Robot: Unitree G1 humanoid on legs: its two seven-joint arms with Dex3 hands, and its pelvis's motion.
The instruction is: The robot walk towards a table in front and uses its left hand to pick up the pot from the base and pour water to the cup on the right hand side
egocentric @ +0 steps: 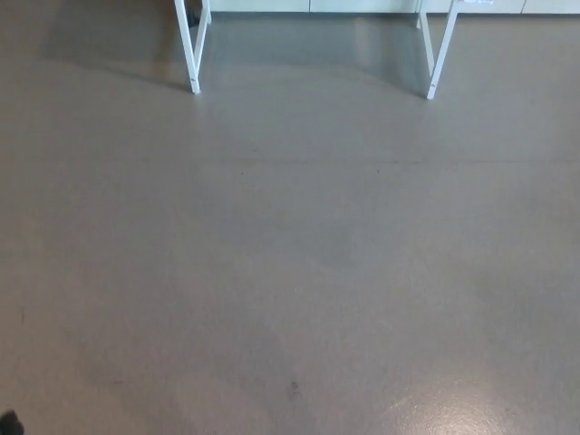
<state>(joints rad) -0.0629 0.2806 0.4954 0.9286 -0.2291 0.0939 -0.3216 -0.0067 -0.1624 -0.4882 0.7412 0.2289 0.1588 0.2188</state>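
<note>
1. Head view gives us mostly bare grey floor (pixel 299 272), running from our feet up to the counter's legs.
2. Beyond that floor, at the top edge, stand the counter's two white legs, left leg (pixel 192 50) and right leg (pixel 439 50); its top is cut off.
3. Straight ahead of us and above those legs is where we judge the pot, base and cup to be; none shows.
4. Of the robot hands only the left one's tip shows, so we cannot tell their state or which is nearer; that tip is the dark speck (pixel 9 422) far below the left leg.

Grey floor (pixel 290 272), pale wall base (pixel 362 5)
</note>
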